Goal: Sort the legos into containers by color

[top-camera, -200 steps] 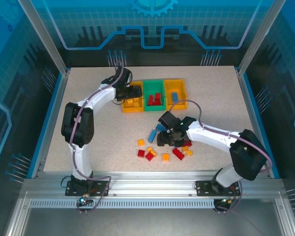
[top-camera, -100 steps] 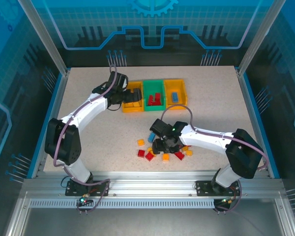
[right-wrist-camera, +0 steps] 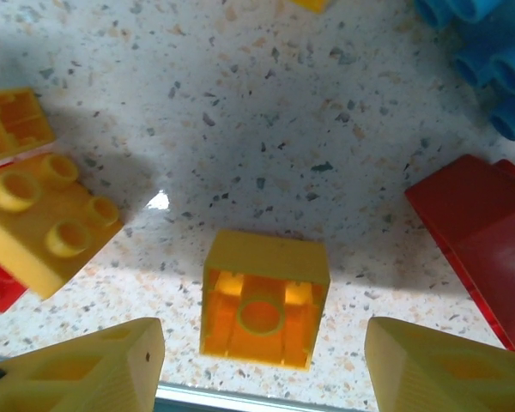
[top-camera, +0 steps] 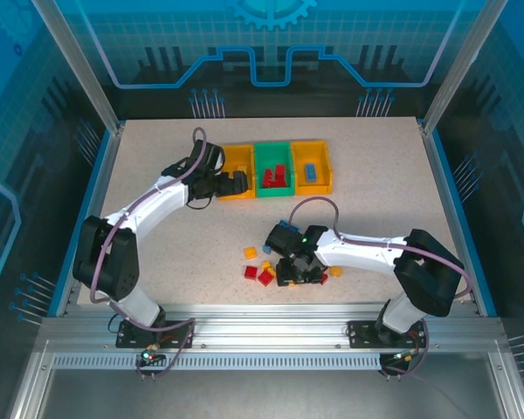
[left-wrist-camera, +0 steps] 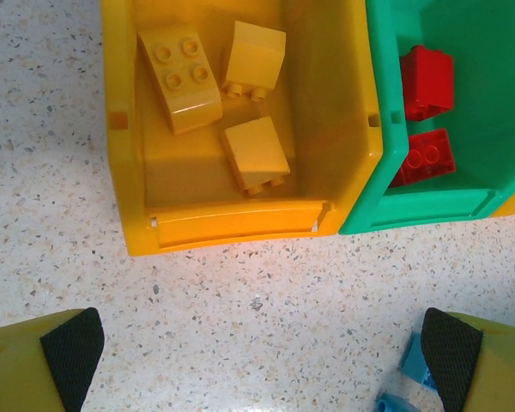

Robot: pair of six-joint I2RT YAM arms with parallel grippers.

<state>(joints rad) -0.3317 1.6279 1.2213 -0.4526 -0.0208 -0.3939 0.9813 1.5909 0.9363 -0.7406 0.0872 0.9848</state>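
Take the green plastic bin (top-camera: 273,153) in the middle of the row as your marker. From above you see red bricks (top-camera: 275,178) inside it. The yellow-orange plastic bin on its right (top-camera: 313,154) holds one blue brick (top-camera: 309,173). The yellow-orange plastic bin on its left (top-camera: 235,158) is partly covered by your left gripper (top-camera: 233,183).

The left wrist camera gives you what the overhead view hides: three yellow bricks (left-wrist-camera: 256,154) lie in that left bin, one of them studs up, and two red ones show in the green bin. Your left gripper's jaws stand wide apart over bare table just in front of the left bin, holding nothing.

The loose bricks (top-camera: 260,269) lie scattered well in front of the green bin, with your right gripper (top-camera: 297,271) down among them. Its wrist camera shows an upside-down yellow brick (right-wrist-camera: 264,300) on the table between the fingertips (right-wrist-camera: 77,369). The jaws are parted with a gap on each side, not gripping it.
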